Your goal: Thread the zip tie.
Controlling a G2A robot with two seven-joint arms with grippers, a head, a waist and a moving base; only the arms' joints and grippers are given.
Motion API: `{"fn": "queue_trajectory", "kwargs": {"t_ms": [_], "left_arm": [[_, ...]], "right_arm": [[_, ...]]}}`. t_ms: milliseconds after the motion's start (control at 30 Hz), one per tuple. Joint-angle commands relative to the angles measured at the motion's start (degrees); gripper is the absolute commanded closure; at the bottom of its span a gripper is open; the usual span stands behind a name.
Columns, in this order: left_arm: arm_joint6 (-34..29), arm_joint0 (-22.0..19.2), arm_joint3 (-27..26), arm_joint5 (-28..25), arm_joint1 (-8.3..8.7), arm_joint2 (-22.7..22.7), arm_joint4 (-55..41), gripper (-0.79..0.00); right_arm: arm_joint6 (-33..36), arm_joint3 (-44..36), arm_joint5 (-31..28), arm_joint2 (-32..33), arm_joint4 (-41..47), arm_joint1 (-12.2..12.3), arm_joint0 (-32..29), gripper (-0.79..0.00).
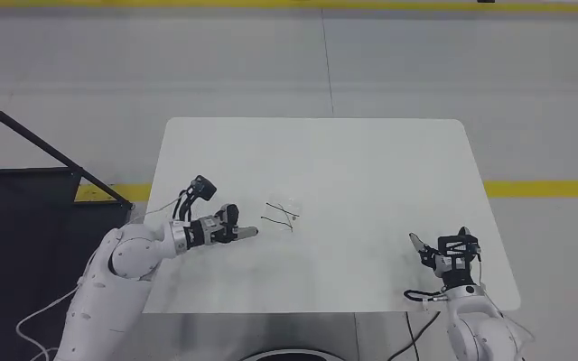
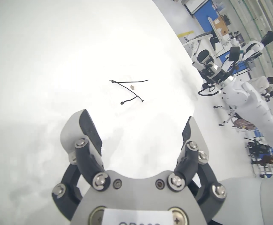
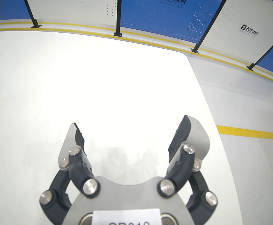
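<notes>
Floor: pale grey, all around the table, with a yellow line running across it past the table's right side.
Partition: blue and white panels on black posts, standing on the floor beyond the table's far edge.
Table: white, with rounded corners; both arms are at its near side.
Left arm: white, coming in over the near left corner and held well above the tabletop, its wrist pointing toward the middle.
Right arm: white, at the near right corner, well apart from the left arm.
Left gripper: fingers spread wide with nothing between the black ribbed pads, well above the table. It points at the zip ties without touching them.
Right gripper: fingers spread wide and holding nothing, over bare tabletop close to the right edge and far from the zip ties.
Zip ties: thin black strands lying flat and loose on the table, left of its centre. They cross each other in a rough Z; two small heads show at the ends nearer the left gripper. I cannot tell how many ties there are.
Scrap: a tiny tan fleck on the table between the crossed strands.
</notes>
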Motion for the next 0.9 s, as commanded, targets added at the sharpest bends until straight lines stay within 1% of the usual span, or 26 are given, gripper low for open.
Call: {"fn": "queue_trajectory", "kwargs": {"t_ms": [0,167,467,533,733,767,800,867], "left_arm": [[-1.19,-2.10,2.00,1.26,-0.14,1.87,-1.40,-0.785],[-3.99,-5.93,5.82,4.84,-0.38,4.83,-4.78,-0.785],[-3.99,-5.93,5.82,4.84,-0.38,4.83,-4.78,-0.785],[-2.97,-5.14,5.49,5.26,-0.41,5.07,-5.89,-0.785],[-2.49,-5.23,5.92,8.85,-0.26,5.15,-8.73,-0.785],[-2.60,-5.44,6.20,9.39,-0.23,5.19,-9.07,-0.782],[-2.87,-5.65,6.52,10.04,-0.21,5.27,-9.59,-0.751],[-4.56,-6.30,7.39,11.05,-0.17,5.51,-11.67,-0.723]], "right_arm": [[0.00,0.00,0.00,0.00,0.00,0.00,0.00,-0.785],[0.00,0.00,0.00,0.00,0.00,0.00,0.00,-0.785],[0.00,0.00,0.00,0.00,0.00,0.00,0.00,-0.785],[0.00,0.00,0.00,0.00,0.00,0.00,0.00,-0.785],[0.00,0.00,0.00,0.00,0.00,0.00,0.00,-0.785],[0.00,0.00,0.00,0.00,0.00,0.00,0.00,-0.785],[0.00,0.00,0.00,0.00,0.00,0.00,0.00,-0.785],[0.00,0.00,0.00,0.00,0.00,0.00,0.00,-0.785]]}}
